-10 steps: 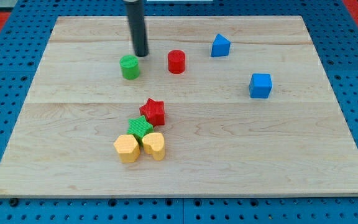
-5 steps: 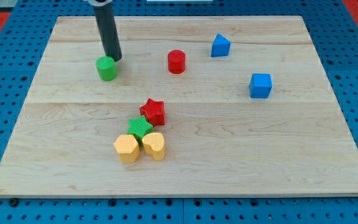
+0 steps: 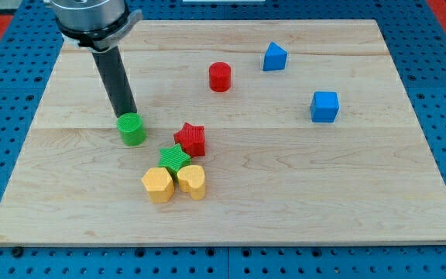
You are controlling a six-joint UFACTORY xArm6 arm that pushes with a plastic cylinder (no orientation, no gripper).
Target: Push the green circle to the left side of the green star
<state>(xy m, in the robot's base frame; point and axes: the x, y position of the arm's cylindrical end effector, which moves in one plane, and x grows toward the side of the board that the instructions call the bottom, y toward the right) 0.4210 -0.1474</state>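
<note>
The green circle (image 3: 132, 129) sits on the wooden table (image 3: 300, 194), up and toward the view's left of the green star (image 3: 175, 160), a little apart from it. My tip (image 3: 127, 114) touches the circle's far edge, just above it. There is no pincer, only the rod. Touching the star: a red star (image 3: 191, 139) above it, a yellow hexagon (image 3: 158, 185) and yellow heart (image 3: 192, 181) below.
</note>
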